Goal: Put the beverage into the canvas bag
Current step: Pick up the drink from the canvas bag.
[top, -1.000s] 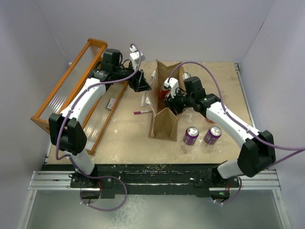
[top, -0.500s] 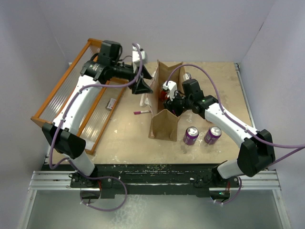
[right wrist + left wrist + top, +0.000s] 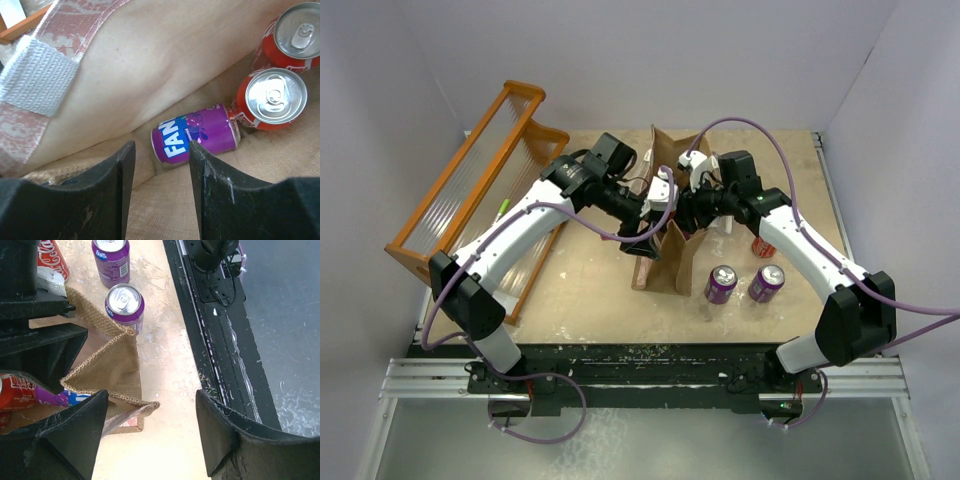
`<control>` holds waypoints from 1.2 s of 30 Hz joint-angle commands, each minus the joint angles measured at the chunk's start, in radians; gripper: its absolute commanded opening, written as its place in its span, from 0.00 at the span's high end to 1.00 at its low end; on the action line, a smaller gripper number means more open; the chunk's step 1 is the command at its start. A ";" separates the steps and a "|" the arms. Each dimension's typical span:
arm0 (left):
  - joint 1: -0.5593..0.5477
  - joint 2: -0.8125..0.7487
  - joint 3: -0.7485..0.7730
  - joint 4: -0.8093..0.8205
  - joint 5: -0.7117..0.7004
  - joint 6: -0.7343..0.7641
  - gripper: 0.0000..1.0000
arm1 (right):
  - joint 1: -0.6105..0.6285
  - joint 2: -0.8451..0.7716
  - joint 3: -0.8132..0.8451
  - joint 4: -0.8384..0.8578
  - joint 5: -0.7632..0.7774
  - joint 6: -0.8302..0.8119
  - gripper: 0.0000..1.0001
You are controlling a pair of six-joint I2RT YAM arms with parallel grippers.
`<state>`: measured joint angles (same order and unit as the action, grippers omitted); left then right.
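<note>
The canvas bag (image 3: 665, 265) stands open mid-table. In the right wrist view a purple Fanta can (image 3: 197, 134) lies on its side on the bag's floor beside two upright red cans (image 3: 272, 97). My right gripper (image 3: 161, 150) hangs open above them over the bag's mouth (image 3: 692, 208), holding nothing. My left gripper (image 3: 655, 200) is open at the bag's left rim; the bag's near corner (image 3: 142, 404) lies between its fingers (image 3: 151, 405). Two purple cans (image 3: 721, 283) and a red can (image 3: 763, 243) stand on the table right of the bag.
An orange slatted rack (image 3: 460, 185) leans at the far left. The bag's white handle patch (image 3: 37, 75) hangs on its inner wall. The black frame rail (image 3: 210, 340) runs along the table's near edge.
My left arm has moved nearer along the bag's left rim. My right gripper has stayed over the bag's mouth and its fingers have narrowed.
</note>
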<state>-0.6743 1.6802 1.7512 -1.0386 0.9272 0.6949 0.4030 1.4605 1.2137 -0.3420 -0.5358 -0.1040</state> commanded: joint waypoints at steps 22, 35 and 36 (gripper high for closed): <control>-0.057 -0.082 -0.190 -0.048 -0.099 0.402 0.87 | -0.038 0.019 0.091 -0.114 -0.098 0.026 0.68; -0.118 0.004 -0.271 -0.104 -0.171 0.553 1.00 | -0.038 0.093 0.099 -0.120 0.041 0.040 0.63; -0.121 0.014 -0.280 -0.105 -0.177 0.561 1.00 | -0.038 0.101 0.095 -0.112 0.052 0.039 0.62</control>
<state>-0.7803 1.6264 1.5223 -1.1007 0.7898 1.1801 0.3698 1.5558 1.2919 -0.4694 -0.5594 -0.0700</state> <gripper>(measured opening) 0.058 0.368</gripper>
